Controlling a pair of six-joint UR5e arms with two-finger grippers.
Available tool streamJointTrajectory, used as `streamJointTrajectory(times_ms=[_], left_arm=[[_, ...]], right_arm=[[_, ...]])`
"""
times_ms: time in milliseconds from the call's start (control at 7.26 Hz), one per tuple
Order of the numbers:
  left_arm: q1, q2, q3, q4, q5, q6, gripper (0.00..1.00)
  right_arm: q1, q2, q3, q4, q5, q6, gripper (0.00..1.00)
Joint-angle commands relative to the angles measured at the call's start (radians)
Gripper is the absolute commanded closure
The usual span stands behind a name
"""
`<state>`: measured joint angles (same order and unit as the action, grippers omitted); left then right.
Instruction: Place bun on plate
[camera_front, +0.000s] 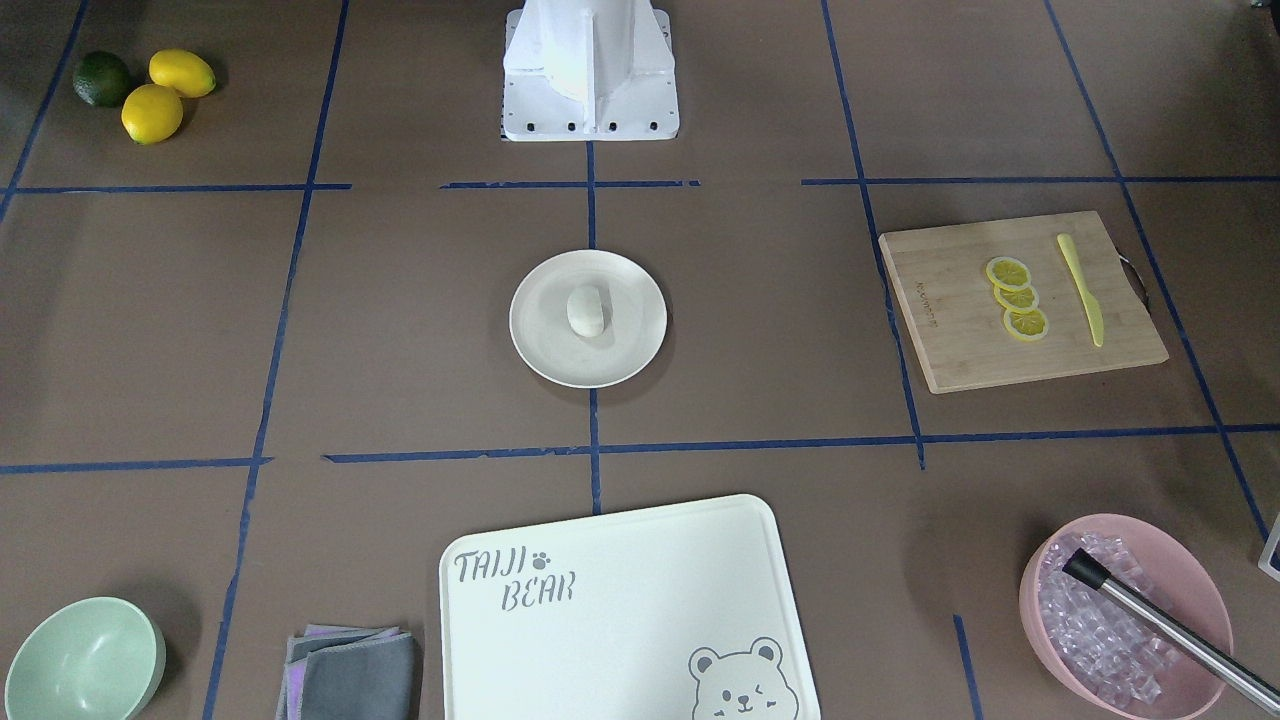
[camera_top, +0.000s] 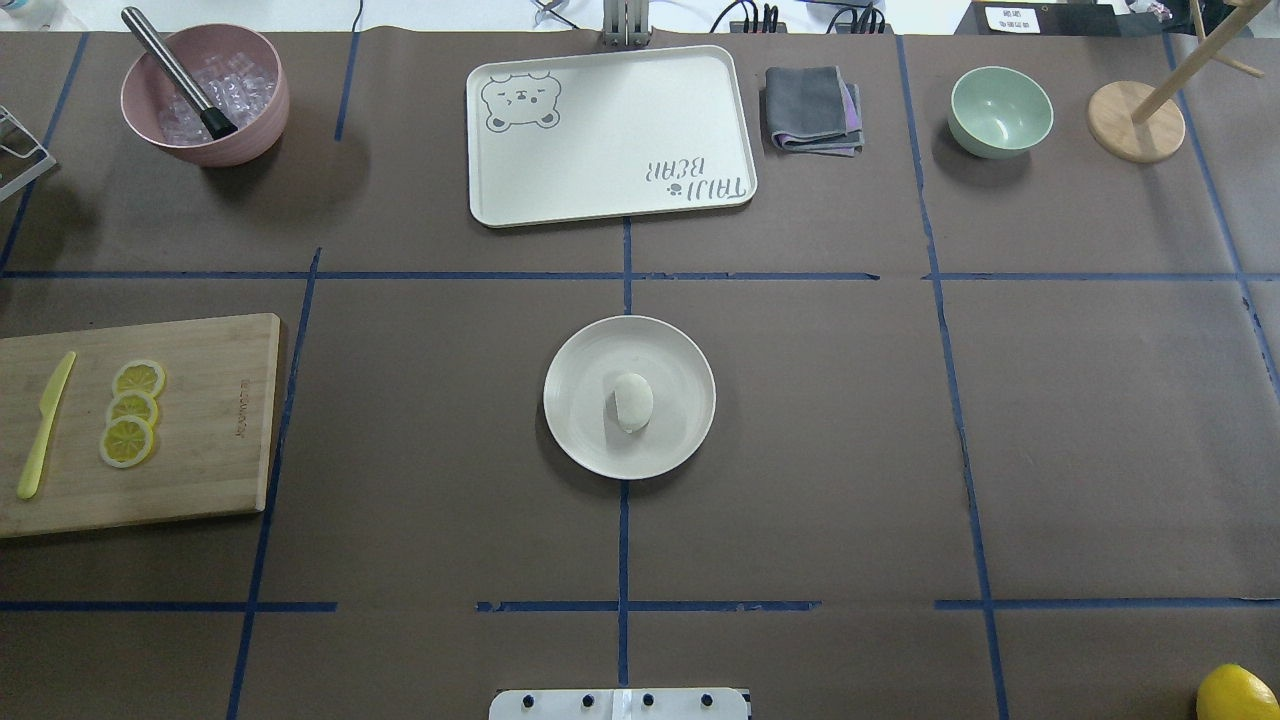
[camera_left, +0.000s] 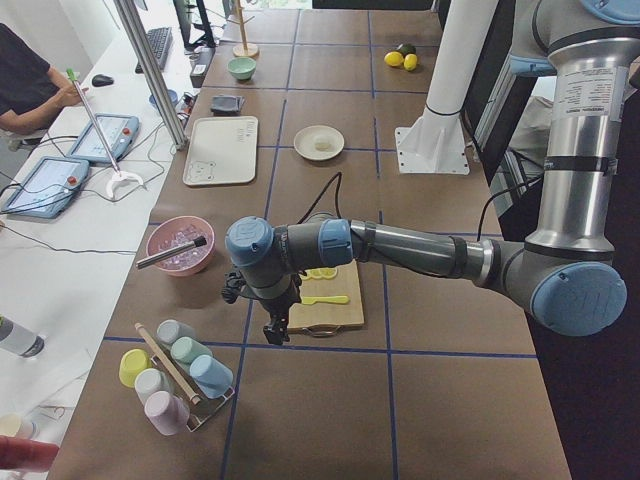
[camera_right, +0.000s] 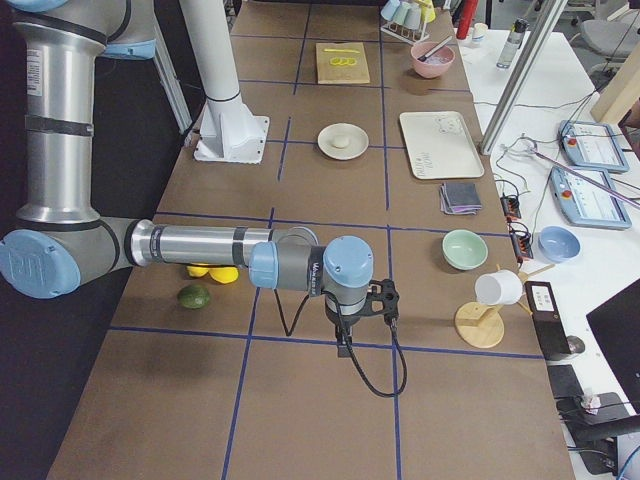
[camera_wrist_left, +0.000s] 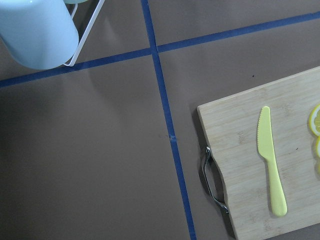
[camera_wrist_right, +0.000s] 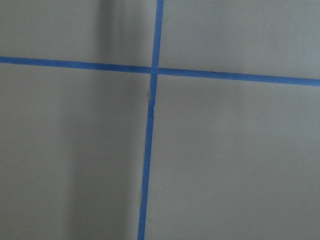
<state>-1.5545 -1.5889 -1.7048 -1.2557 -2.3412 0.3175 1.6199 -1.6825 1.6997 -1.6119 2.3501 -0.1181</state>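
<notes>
The small white bun (camera_top: 632, 402) lies on the round off-white plate (camera_top: 580, 400) at the middle of the table, also seen from the front as bun (camera_front: 587, 309) on plate (camera_front: 540, 320). No gripper is near it. My left gripper (camera_left: 272, 333) hangs over the table's left end beside the cutting board, far from the plate (camera_left: 305, 135). My right gripper (camera_right: 345, 346) hangs over bare table at the right end, far from the plate (camera_right: 328, 135). Both grippers show only in the side views, so I cannot tell whether they are open or shut.
A bamboo cutting board (camera_top: 200, 440) holds lemon slices (camera_top: 130, 412) and a yellow knife (camera_top: 45, 425). Along the far edge stand a pink bowl of ice (camera_top: 205, 95), the bear tray (camera_top: 610, 135), a folded cloth (camera_top: 812, 110) and a green bowl (camera_top: 1000, 110). Lemons (camera_front: 165, 95) lie by the base.
</notes>
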Motion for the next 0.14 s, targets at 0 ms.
streamJointTrajectory(times_ms=[0], left_arm=[[-0.001,-0.016,-0.003,-0.001,0.000,0.002,0.00]], right_arm=[[-0.002,-0.019,0.008,0.001,0.000,0.002,0.00]])
